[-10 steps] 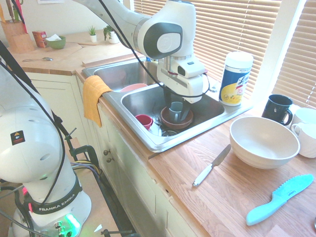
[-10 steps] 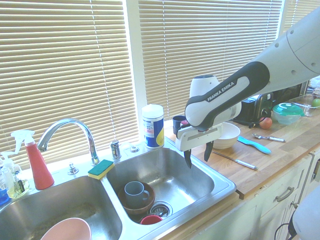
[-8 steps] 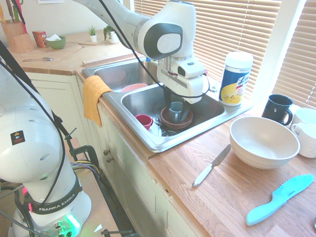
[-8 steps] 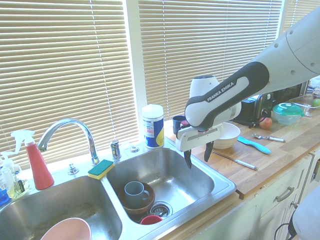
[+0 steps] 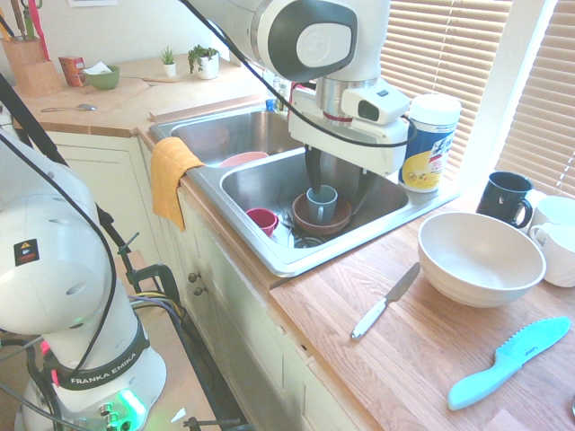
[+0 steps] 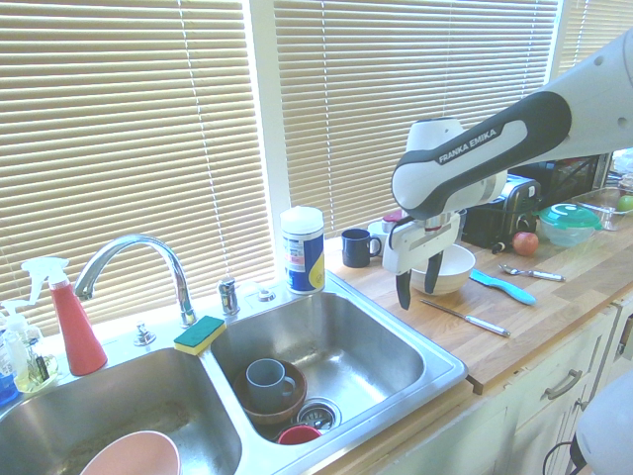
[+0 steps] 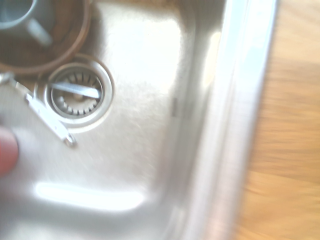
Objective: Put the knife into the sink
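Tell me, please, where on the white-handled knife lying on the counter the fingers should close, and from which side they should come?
Probably the white handle: the knife lies flat on the wooden counter, apart from the white bowl, so coming straight down from above looks best. The open gripper would turn so its fingers straddle the slim handle across its width. The handle is thicker than the narrow blade, which points toward the window.

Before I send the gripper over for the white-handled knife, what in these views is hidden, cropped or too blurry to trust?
- Gripper: open and empty in the second exterior view; first exterior view shows its fingers only dimly against the sink.
- Knife: absent from the wrist view, so no close look at the handle.
- Wrist view: motion-blurred; the metal pieces at the drain cannot be identified.
- Teal knife: tip near the frame edge.
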Controlling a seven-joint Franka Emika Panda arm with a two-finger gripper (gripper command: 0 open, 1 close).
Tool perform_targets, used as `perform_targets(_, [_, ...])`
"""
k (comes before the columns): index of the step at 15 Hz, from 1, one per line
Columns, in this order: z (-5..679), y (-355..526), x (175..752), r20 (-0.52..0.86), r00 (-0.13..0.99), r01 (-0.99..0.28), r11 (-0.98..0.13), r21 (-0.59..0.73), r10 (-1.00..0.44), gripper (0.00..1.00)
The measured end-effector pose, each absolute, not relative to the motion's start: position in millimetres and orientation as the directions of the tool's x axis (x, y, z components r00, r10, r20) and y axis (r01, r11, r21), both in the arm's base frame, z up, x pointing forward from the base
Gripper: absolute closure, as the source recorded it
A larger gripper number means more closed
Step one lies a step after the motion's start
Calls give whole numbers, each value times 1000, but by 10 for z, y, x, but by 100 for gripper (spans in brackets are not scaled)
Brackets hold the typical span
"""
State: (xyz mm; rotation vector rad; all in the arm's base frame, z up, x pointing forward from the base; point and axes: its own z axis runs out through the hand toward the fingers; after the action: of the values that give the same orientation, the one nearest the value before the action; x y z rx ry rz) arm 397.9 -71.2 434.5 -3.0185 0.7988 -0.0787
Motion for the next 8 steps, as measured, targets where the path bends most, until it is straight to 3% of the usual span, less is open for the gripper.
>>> perform_targets(3, [4346, -1183, 3766, 36, 900, -434, -901, -1, -433, 0])
perform_targets(8, [4201, -1579, 3548, 26, 888, -460, -888, 12, -460, 0])
